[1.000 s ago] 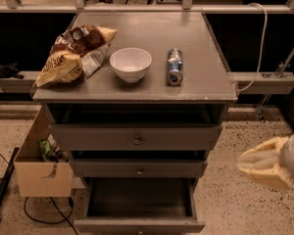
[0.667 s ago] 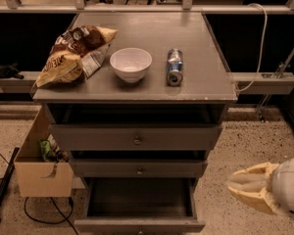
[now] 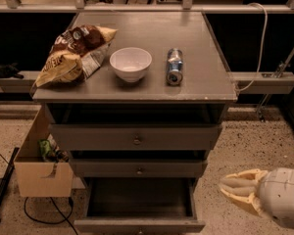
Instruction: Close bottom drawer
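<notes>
The bottom drawer [image 3: 139, 225] of the grey cabinet is pulled out, showing its dark box interior; its front panel lies at the lower edge of the view. The middle drawer [image 3: 138, 169] and the top drawer [image 3: 136, 138] stand slightly out too. My gripper [image 3: 231, 189], cream-coloured with a white wrist, is at the lower right, right of the open bottom drawer and apart from it, its tips pointing left toward the cabinet.
On the cabinet top [image 3: 201, 72] lie a chip bag [image 3: 73, 53], a white bowl [image 3: 131, 63] and a can on its side [image 3: 174, 66]. A cardboard box [image 3: 39, 168] stands on the floor left of the cabinet, with a black cable [image 3: 44, 214] beside it.
My gripper has moved down and to the left, closer to the open bottom drawer. The drawers and the things on top have not moved.
</notes>
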You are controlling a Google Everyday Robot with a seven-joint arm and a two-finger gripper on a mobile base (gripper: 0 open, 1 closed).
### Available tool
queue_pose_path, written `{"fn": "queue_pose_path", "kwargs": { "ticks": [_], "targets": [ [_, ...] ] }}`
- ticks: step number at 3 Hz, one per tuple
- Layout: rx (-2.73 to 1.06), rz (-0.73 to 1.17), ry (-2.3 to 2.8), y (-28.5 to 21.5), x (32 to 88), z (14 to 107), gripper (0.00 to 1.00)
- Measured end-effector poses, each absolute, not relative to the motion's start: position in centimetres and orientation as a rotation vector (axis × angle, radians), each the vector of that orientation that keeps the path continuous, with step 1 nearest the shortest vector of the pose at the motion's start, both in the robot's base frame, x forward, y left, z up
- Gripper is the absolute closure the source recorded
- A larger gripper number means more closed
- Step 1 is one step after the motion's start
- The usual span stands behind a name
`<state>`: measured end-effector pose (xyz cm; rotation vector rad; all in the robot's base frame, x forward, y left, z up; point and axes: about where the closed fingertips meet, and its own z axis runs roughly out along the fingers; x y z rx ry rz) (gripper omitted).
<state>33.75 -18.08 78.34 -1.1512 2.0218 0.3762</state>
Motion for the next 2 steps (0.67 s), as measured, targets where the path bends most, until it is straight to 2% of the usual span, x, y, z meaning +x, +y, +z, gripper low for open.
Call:
{"fn": "queue_pose_path", "kwargs": {
  "ticks": [2],
  "targets": [
    [-1.18,0.323,2.017,-17.9,33.65,77.75,1.0]
  ]
}}
